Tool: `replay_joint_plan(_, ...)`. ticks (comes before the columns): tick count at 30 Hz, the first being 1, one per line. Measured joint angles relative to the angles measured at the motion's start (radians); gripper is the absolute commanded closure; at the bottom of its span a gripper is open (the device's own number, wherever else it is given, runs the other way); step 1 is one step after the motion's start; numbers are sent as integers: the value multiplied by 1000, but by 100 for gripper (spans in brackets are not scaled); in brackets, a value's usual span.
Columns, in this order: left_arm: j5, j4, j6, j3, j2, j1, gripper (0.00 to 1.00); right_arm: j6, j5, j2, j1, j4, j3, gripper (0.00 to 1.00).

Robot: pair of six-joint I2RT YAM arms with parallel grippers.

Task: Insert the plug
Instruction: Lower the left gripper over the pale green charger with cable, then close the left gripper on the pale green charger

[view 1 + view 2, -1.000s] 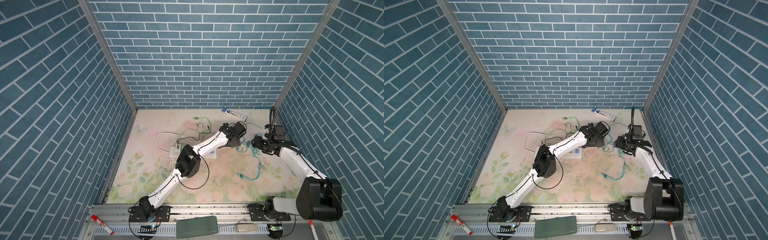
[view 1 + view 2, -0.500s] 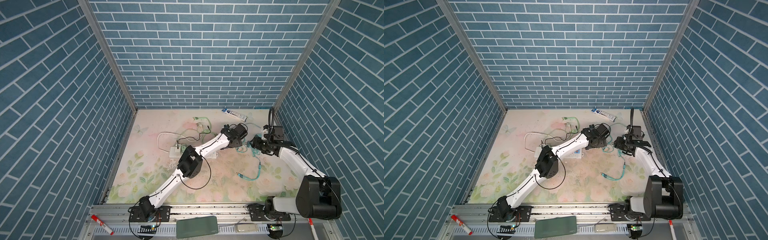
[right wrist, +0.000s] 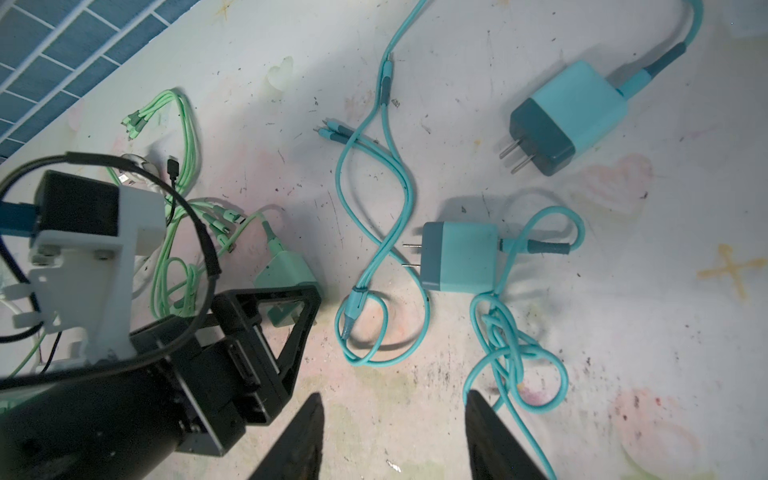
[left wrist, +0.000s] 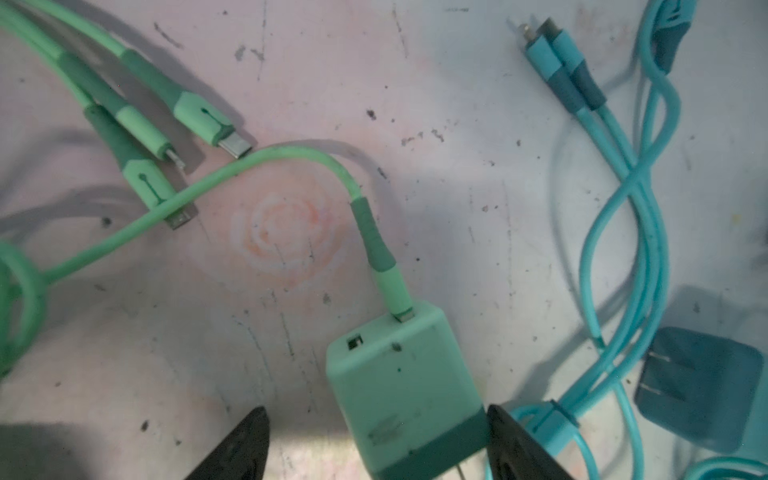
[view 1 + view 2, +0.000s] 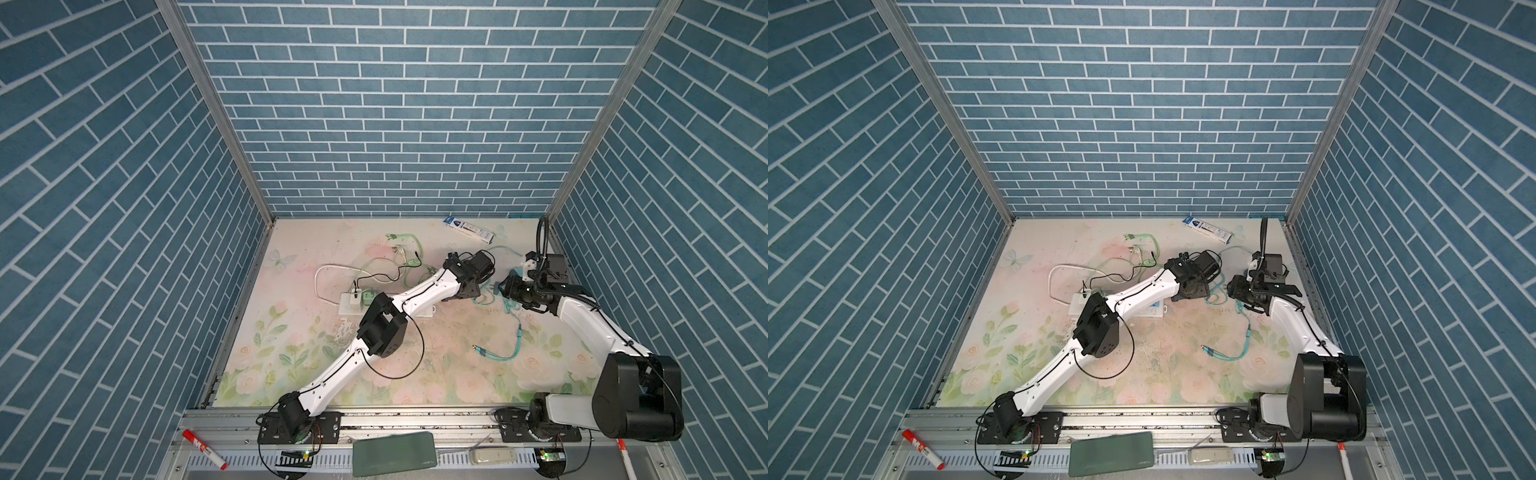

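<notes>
The left jaws straddled the mint-green plastic cube charger plug point(image 4: 399, 374), spread, seemingly to pinch its sides. The right jaws hung spread, empty.

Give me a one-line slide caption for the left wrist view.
Left gripper straddles the green charger plug, jaws open, blue charger alongside.

plug point(image 4: 399, 374) on table point(image 5: 291, 374) — right of power strip point(image 5: 348, 305).

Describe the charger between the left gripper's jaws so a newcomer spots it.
On the floral table, find the left gripper, jaws open. Between them sits a mint-green charger with a green cable; the two neighbouring chargers are blue.
</notes>
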Motion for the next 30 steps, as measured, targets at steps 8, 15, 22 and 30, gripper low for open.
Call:
replay_joint_plan(8,-24,-28,11,-110,-58,26,32,-1,-19,-8,0,18,-1,47)
replay_joint_plan(15,-37,-29,26,-145,-75,43,40,-1,-44,-8,0,27,-5,47)
replay_joint_plan(22,-19,-24,54,-145,-75,51,48,-1,-51,-8,0,34,-7,47)
replay_joint_plan(30,-3,-14,97,-146,-75,56,58,-1,-56,-8,0,42,-9,47)
